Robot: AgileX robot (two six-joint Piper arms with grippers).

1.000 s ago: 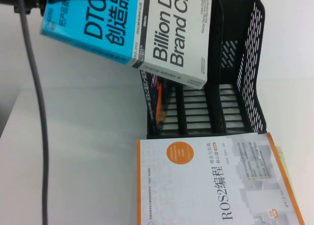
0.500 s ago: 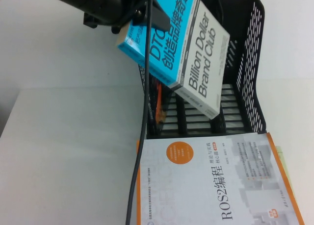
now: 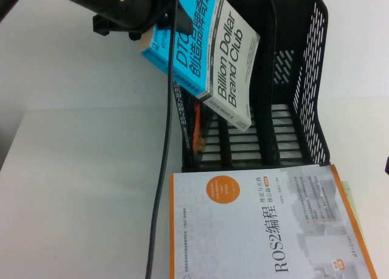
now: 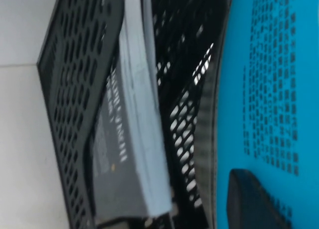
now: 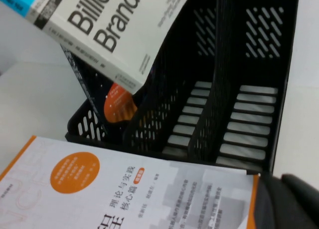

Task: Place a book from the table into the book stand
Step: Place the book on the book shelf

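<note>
Nearest us, the ROS2 book (image 3: 267, 227) lies flat on the table (image 3: 85, 188). Beyond it, the book (image 3: 206, 60) hangs tilted above the book stand (image 3: 304, 109), clamped at its blue upper end by our left gripper (image 3: 143, 24), long axis slanting down toward the middle slot. Right gripper (image 5: 294, 204) is moving down beside the stand; grip unclear.

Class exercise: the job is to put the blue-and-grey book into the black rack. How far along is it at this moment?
Done: the thick blue-and-grey "Billion Dollar Club" book is off the white table, gripped by the left gripper. In hand: it hangs tilted over the black slotted three-slot book stand, beside the dark book in the leftmost slot. Left: lower it into a slot and release. The right gripper is moving down by the orange-bordered ROS2 book.
</note>
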